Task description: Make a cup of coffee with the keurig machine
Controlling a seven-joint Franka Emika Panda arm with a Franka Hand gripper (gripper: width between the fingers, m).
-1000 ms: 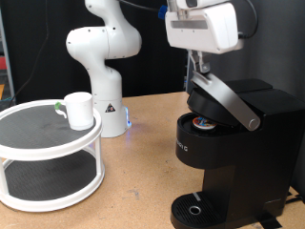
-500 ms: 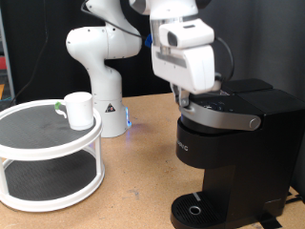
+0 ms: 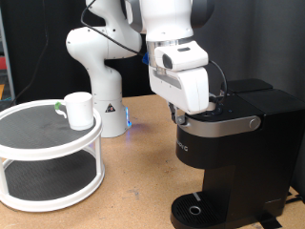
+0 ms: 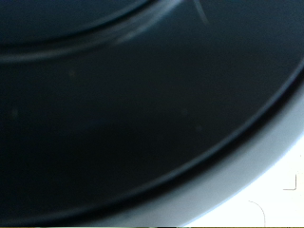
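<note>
Exterior view: the gripper (image 3: 183,113) presses low on the keurig machine (image 3: 233,157), its lid handle (image 3: 229,122) lying flat; finger spread cannot be told. The cup (image 3: 76,110), likely rigid, breakable ceramic best taken by its handle, waits on the tiered stand (image 3: 48,157). Wrist view: dark curved plastic edged by a silver-grey band, with a bright area beyond.

matt black plastic keurig machine (image 3: 233,153), glossy white ceramic cup (image 3: 78,110)

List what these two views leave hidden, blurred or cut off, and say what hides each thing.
- Gripper fingers: exterior view, hidden behind the white hand pressed on the keurig machine.
- Pod chamber: exterior view, covered by the lowered lid handle.
- Wrist view: a blurred dark curved surface edged by a silver-grey band, with a bright area beyond, too close to identify.
- Cup contents: exterior view, rim angle hides the inside.
</note>
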